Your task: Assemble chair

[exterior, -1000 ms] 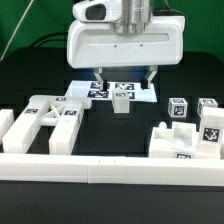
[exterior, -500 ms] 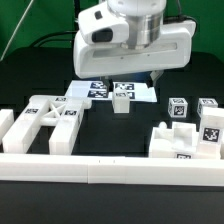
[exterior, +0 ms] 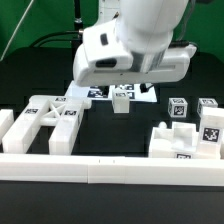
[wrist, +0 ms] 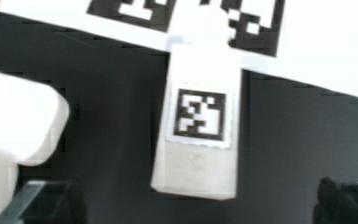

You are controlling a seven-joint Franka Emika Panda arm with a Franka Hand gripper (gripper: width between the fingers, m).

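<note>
In the exterior view I see the arm (exterior: 130,45) leaning over the back of the black table (exterior: 110,135), its bulky white head covering part of the marker board (exterior: 100,94). A small tagged block (exterior: 122,99) sits at that board's front edge, just below the arm. Toward the exterior view's left lies a cut-out frame (exterior: 48,118). Toward its right sit several tagged blocks (exterior: 178,108) and a stepped piece (exterior: 175,145). A long white rail (exterior: 110,168) runs across the front. In the wrist view the small tagged block sits at the marker board's front edge. The gripper (wrist: 197,203) is spread wide, its dark fingertips (wrist: 43,200) clear on either side of that block, gripping nothing.
</note>
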